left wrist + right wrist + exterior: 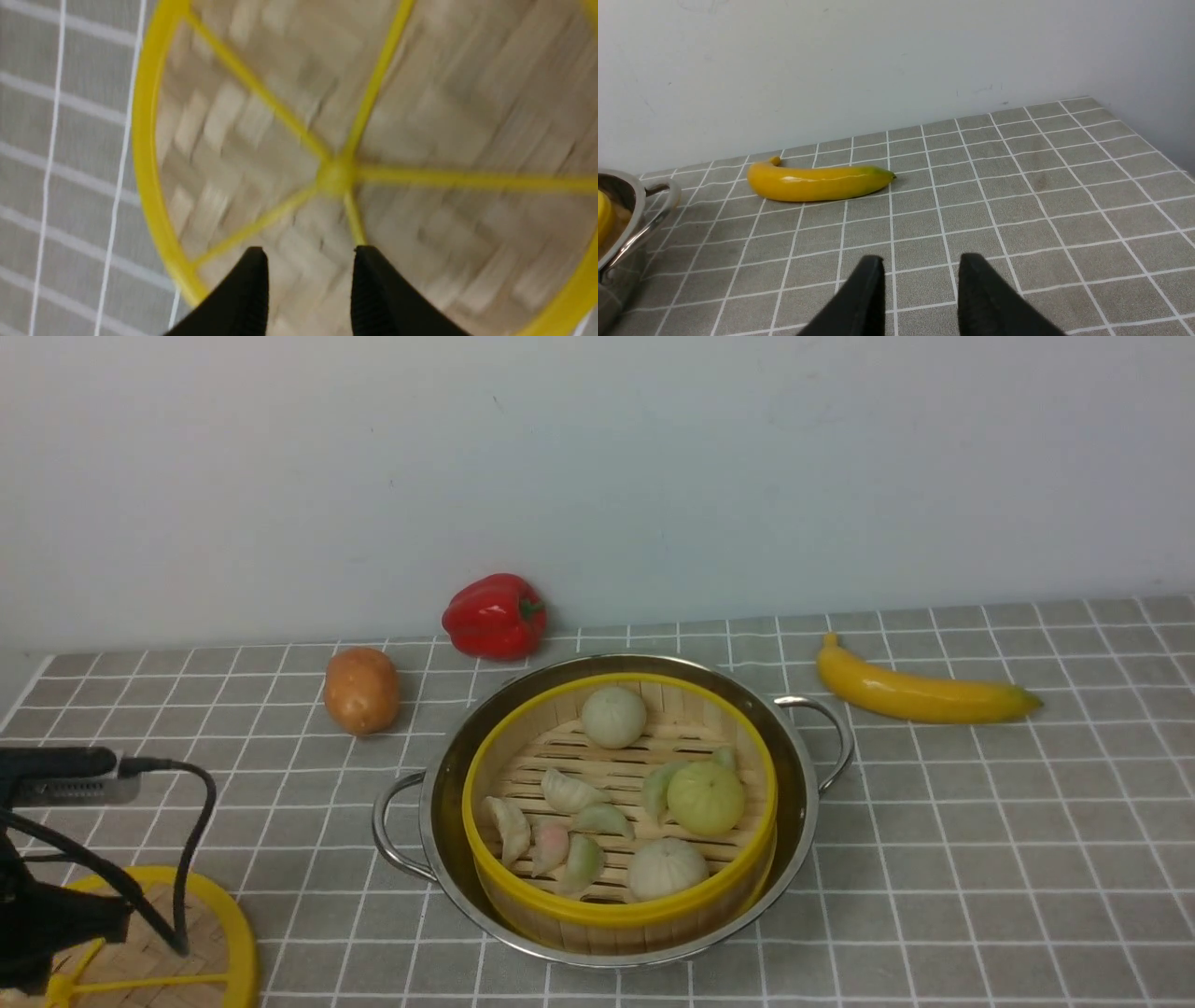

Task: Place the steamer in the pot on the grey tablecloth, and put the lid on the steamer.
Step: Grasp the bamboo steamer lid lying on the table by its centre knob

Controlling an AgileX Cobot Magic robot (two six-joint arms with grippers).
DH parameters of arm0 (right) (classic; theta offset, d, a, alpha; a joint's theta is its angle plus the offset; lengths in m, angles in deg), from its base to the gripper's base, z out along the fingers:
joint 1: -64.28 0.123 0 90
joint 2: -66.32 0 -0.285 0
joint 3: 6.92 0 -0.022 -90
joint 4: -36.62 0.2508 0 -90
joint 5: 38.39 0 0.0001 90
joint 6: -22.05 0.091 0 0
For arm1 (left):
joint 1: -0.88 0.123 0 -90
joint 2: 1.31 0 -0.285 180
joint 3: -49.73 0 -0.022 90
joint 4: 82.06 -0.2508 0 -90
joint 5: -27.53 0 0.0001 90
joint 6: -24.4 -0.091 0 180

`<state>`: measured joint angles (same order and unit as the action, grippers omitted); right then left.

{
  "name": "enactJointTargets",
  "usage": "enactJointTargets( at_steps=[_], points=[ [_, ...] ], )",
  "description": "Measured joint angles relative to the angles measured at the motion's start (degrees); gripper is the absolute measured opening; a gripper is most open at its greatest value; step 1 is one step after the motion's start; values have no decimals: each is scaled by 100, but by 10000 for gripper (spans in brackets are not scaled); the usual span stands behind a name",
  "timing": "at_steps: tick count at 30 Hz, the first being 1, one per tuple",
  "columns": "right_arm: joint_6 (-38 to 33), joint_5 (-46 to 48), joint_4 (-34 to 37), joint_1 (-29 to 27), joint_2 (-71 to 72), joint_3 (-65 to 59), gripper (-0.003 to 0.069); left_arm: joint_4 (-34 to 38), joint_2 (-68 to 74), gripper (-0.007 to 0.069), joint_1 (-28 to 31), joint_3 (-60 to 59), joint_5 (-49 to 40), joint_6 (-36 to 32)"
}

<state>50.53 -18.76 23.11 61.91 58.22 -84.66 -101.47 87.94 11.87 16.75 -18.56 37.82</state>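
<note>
**Steamer's in the pot, lid not on it**

From my end: the steamer (618, 909) is sitting down inside the pot (804, 803), about the middle of the grey tablecloth (980, 821) that covers the bench. Its yellow rim stands a bit proud of the pot's steel rim, with a strip of shiny pot wall showing round it. On the slatted floor I can see three buns and a handful of dumplings.

The lid (227, 933) is flat on the cloth at the near left corner of the front view. It's well apart from the pot, partly cut off by the frame and partly hidden behind my left arm and its cable.

The left wrist view is pretty blurry. The left fingers (252, 284) are parted a modest way with nothing between them, and the lid's weave shows through the gap. The tips sit over the lid between the centre knob and the rim, and one spoke runs from the knob to right beside one tip. I can't tell whether they touch the lid or just hover over it.

The right fingers (871, 287) only show in their own wrist view. They're parted too, holding nothing, over bare cloth.

Other stuff on the bench: a banana (920, 695) to the right of the pot, and a red pepper (495, 616) by the wall behind the pot. A potato (361, 691) sits just left of the pepper.
</note>
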Motion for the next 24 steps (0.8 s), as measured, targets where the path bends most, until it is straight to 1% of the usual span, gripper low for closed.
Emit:
enactJointTargets(
  at_steps=[2,9,12,13,15,17,20,22,23,24],
  points=[
    [0,0,0,0,0,0,243,40,80,243,86,0,418,0],
    [6,0,0,0,0,0,243,332,554,243,414,4,759,-47],
    [6,0,0,0,0,0,243,711,833,243,470,4,877,-344],
    [6,0,0,0,0,0,243,740,863,243,472,4,891,-369],
    [6,-18,0,0,0,0,243,1029,1008,243,472,4,908,-652],
    [6,-23,0,0,0,0,243,1110,1105,243,476,26,908,-809],
    [6,-36,0,0,0,0,243,1130,1182,243,476,55,884,-848],
    [6,-36,0,0,0,0,243,1123,1233,225,476,73,852,-848],
    [6,-36,0,0,0,0,243,1104,1233,196,476,73,815,-843],
    [6,-36,0,0,0,0,243,1099,1233,190,476,73,806,-843]
  ],
)
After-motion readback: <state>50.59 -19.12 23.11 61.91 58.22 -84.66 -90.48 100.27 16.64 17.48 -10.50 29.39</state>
